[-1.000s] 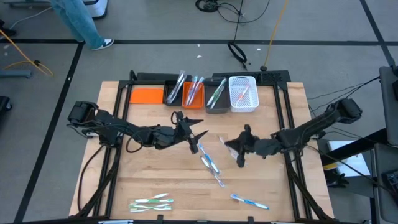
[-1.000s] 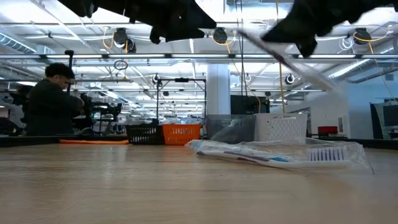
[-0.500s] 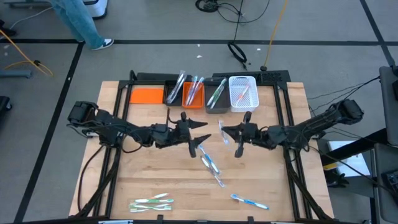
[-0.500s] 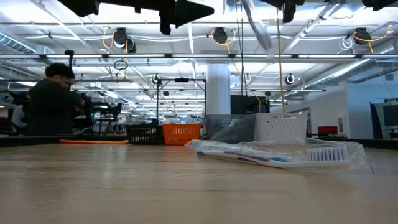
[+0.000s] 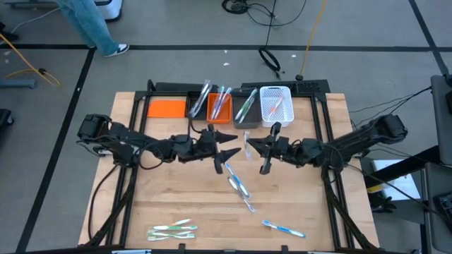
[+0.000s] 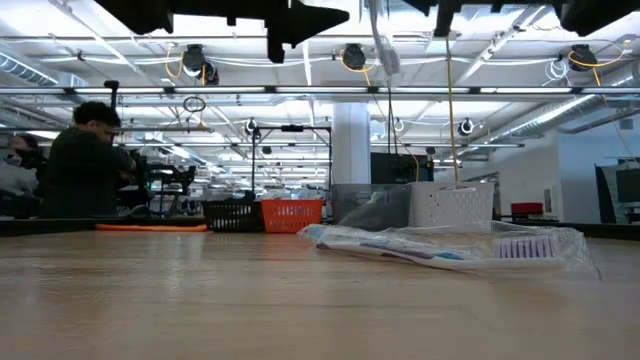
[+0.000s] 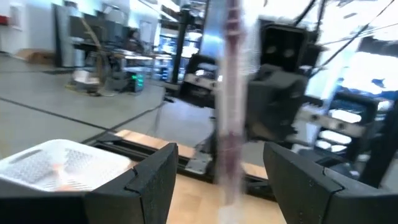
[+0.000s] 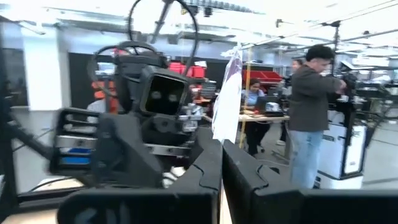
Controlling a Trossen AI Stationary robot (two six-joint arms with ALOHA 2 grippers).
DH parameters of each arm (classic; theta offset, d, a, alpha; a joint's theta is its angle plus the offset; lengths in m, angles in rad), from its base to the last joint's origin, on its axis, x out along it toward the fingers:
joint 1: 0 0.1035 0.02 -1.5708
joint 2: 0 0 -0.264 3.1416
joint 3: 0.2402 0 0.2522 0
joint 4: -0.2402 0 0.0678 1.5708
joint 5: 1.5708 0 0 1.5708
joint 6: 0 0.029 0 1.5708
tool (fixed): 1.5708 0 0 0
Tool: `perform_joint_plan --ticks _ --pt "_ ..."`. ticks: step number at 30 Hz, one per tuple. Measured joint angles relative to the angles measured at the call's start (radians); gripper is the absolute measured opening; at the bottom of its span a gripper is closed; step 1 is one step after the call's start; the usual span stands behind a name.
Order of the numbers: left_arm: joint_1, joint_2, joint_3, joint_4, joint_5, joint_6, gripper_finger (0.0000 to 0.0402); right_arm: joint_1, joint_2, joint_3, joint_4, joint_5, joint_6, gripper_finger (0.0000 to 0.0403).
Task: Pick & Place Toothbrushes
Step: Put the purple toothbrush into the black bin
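My right gripper (image 5: 251, 147) hangs above the table's middle, shut on a toothbrush (image 8: 227, 93) in a pale clear wrapper with pink-red accents (image 7: 232, 93). The toothbrush stands about upright in the air; its lower end (image 6: 382, 50) shows in the low view. My left gripper (image 5: 234, 144) is open, level, and faces the right gripper from the left. Its fingertips stop just short of the toothbrush. Other toothbrushes (image 5: 239, 185) lie on the wood, one (image 5: 282, 228) near the front and a bundle (image 5: 171, 231) at the front left. My right gripper pinches the wrapped toothbrush (image 8: 224, 134) between its two shut fingertips, coming about level from the table's right. The fingers lie across the toothbrush, which stands nearly upright and is lifted clear of the table. How far along its length the hold is, the fingers hide.
Along the far edge stand an orange lid (image 5: 166, 108), a black bin (image 5: 198, 104), an orange bin (image 5: 220, 106), a grey bin (image 5: 246, 111) and a white basket (image 5: 275, 106), most with toothbrushes in them. A person (image 6: 85, 160) stands beyond the table.
My right gripper has risen and moved toward the left gripper and the far edge, turning somewhat, and is about level. Its toothbrush has swung from slanting to about upright. My left gripper has rolled in place and stayed open.
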Motion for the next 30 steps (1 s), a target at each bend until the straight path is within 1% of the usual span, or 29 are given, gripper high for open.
perform_joint_plan --ticks 2,4,8,12,16,21,24,27,30 --pt "0.008 0.000 0.000 0.007 0.023 -0.009 0.0241 -0.012 0.015 0.000 0.025 0.001 0.007 0.0000" --pt "0.012 0.000 0.000 0.009 0.024 -0.010 0.0241 -0.019 0.030 0.000 0.056 -0.004 0.002 0.0000" --pt "0.018 0.000 0.000 0.012 0.025 -0.009 0.0241 -0.033 0.034 0.000 0.083 -0.052 0.002 0.0000" --pt "0.029 0.000 0.000 0.017 0.027 -0.016 0.0241 -0.041 0.033 0.000 0.096 -0.052 0.002 0.0000" --pt "0.044 0.000 0.000 0.020 0.068 -0.054 0.0241 -0.050 0.033 0.000 0.099 -0.053 0.002 0.0000" --pt "0.046 0.002 0.000 0.023 0.069 -0.052 0.0241 -0.052 0.034 0.000 0.100 -0.053 0.002 0.0000" --pt "0.047 0.035 0.001 0.082 0.068 -0.053 0.0241 -0.052 0.034 0.000 0.102 -0.053 0.002 0.0000" --pt "0.050 0.095 0.003 0.177 0.069 -0.055 0.0241 -0.052 0.034 0.000 0.098 -0.053 0.002 0.0000" --pt "0.057 0.129 0.003 0.222 0.069 -0.060 0.0241 -0.052 0.034 0.000 0.098 -0.053 0.002 0.0000"
